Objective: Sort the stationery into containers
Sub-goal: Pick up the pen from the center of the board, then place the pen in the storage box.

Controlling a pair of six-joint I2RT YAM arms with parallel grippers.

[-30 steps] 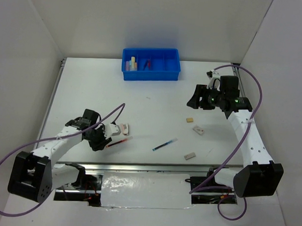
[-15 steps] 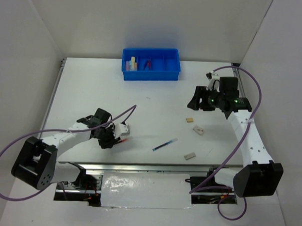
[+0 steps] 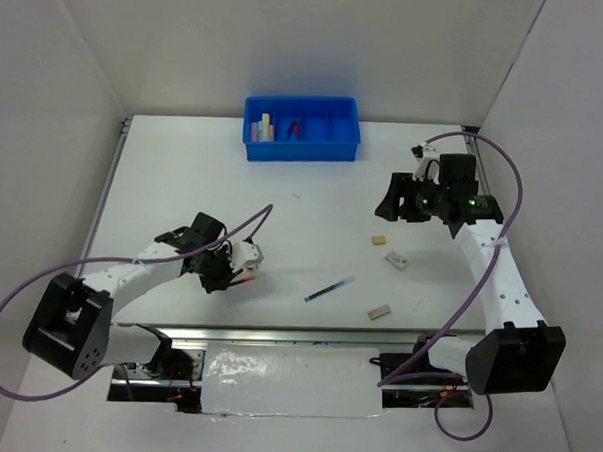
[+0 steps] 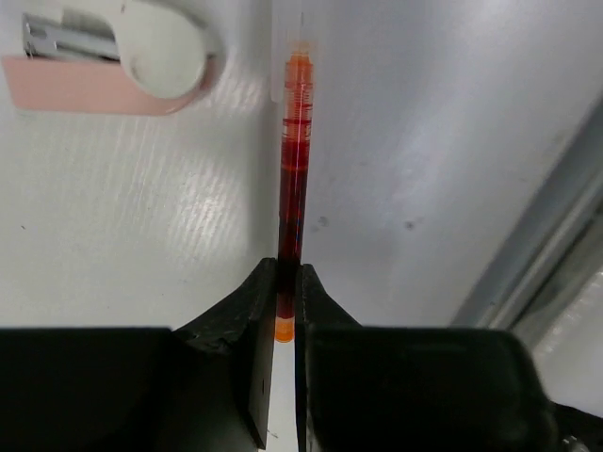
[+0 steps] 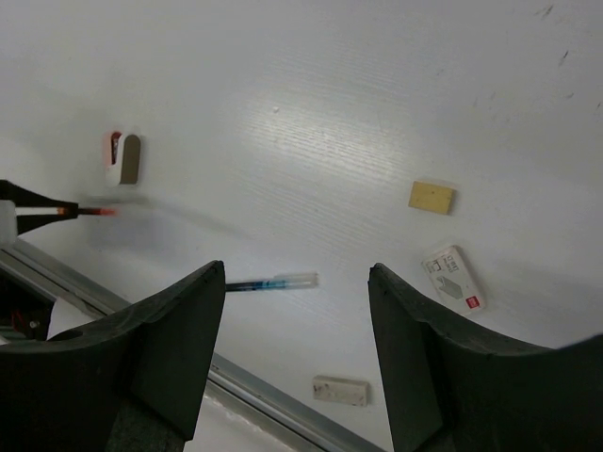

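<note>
1. The left gripper (image 4: 283,282) had its jaws narrowed onto the tail end of the red pen (image 4: 295,160). The rest of the pen stuck out toward 12 o'clock in the wrist view, low over the table (image 3: 313,201).
2. From overhead, that pen sat at about 7 o'clock on the table, just beside a pink-and-white piece (image 4: 113,56).
3. The right gripper (image 3: 391,202) hung at 3 o'clock with its jaws fairly wide and nothing between them.
4. The grip was near one end, so the pen would likely swing. A straight lift clear of the pink-and-white piece looked wise, followed by a slow carry to the blue tray (image 3: 301,151) at 12 o'clock.
5. The pen should be turned to lie along a compartment before the jaws let go, probably the one that already holds thin red and blue items.
6. A second earlier the left gripper stood farther toward 9 o'clock with its jaws apart, and the red pen lay free. It had since moved in and closed.
7. The right arm, the blue pen (image 3: 329,288) and the erasers (image 3: 396,259) had not moved.
</note>
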